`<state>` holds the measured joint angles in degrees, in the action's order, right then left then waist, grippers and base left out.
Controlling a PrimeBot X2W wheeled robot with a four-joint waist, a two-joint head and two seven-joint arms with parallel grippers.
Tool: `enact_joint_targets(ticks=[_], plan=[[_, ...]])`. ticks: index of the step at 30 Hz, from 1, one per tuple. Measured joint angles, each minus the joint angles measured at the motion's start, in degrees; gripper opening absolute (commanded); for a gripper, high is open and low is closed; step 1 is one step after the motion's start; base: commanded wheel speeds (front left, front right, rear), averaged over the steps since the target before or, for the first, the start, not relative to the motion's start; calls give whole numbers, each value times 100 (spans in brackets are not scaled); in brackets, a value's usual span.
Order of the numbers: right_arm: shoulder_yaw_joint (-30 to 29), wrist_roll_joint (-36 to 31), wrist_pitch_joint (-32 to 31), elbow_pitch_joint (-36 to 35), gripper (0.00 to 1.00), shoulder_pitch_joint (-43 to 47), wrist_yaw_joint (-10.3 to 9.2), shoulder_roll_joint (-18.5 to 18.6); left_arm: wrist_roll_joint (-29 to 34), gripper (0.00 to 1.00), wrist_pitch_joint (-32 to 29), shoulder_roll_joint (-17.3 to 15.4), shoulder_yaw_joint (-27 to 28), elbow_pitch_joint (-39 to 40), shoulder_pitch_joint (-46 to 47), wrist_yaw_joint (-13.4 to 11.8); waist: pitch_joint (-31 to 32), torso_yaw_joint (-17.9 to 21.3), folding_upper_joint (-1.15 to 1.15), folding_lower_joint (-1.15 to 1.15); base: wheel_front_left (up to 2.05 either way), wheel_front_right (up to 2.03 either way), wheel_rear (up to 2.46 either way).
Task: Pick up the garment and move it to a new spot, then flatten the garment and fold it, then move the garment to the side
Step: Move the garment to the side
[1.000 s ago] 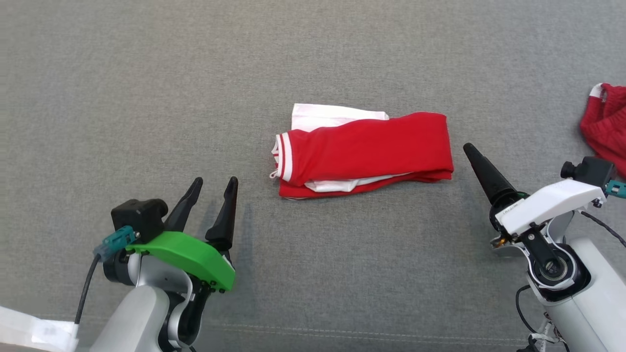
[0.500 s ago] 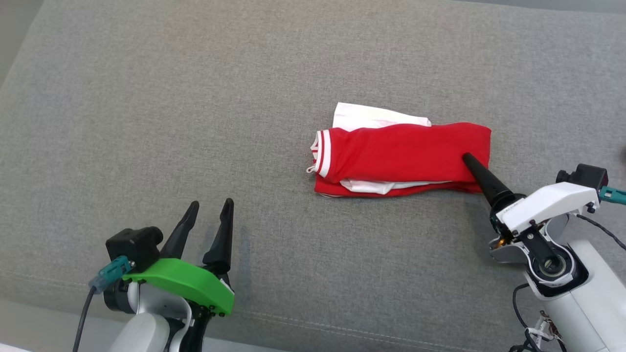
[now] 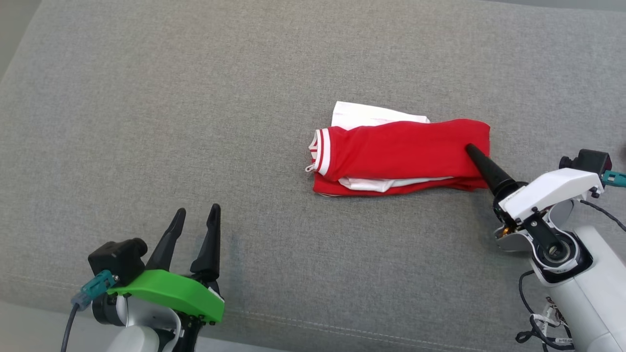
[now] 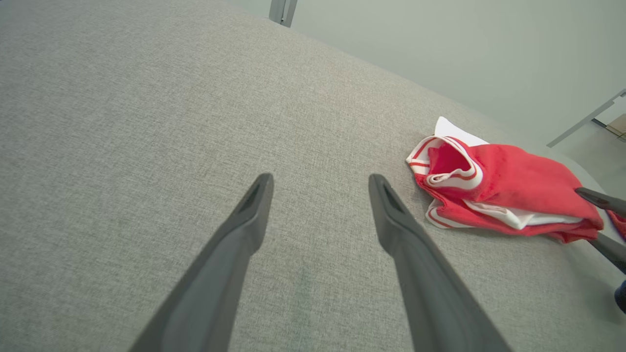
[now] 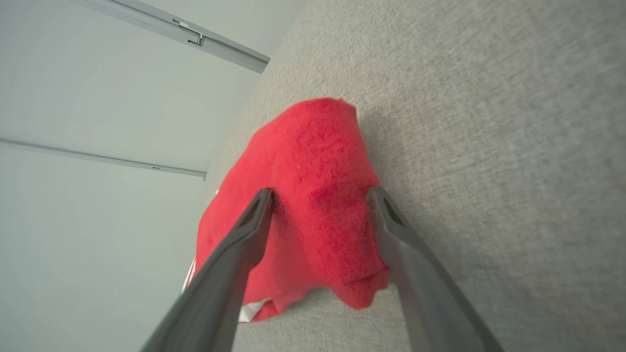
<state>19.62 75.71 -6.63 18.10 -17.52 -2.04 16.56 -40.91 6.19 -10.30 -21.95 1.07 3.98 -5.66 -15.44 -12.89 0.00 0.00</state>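
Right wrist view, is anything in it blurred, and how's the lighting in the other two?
Right wrist view: the red garment looks soft and grainy, and the right pincer smears toward its finger bases. Left wrist view: the grey upholstery weave is crisp, with a soft shadow under the garment. Head view: even diffuse light, no glare, faint shadows beside the left pincer.

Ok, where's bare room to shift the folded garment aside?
Widest bare grey fabric surface: left of the folded red-and-white garment, ahead of the left gripper. Crowded: the garment's right end, straddled by the open right gripper.
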Motion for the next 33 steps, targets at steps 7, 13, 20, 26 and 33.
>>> enact_joint_targets(ticks=[7,13,20,26,33], plan=[[21,-166,-10,98,100,-50,-2,183,-9,100,-2,3,3,193,-49,-18,-80,138,0,0,0,0,0],[23,-144,-156,159,100,-81,-2,198,-9,100,-10,10,-18,275,-49,-42,-122,143,0,0,0,0,0],[92,-86,-335,169,100,-270,0,205,-9,100,-18,46,-45,354,-48,-43,-202,13,0,0,0,0,0],[144,-87,-410,256,23,-431,0,186,-9,100,-19,89,-55,350,-47,-46,-207,-124,0,0,0,0,0],[182,-105,-461,266,0,-497,121,214,-23,100,-16,121,19,361,-63,-47,-161,-162,0,0,0,0,0]])
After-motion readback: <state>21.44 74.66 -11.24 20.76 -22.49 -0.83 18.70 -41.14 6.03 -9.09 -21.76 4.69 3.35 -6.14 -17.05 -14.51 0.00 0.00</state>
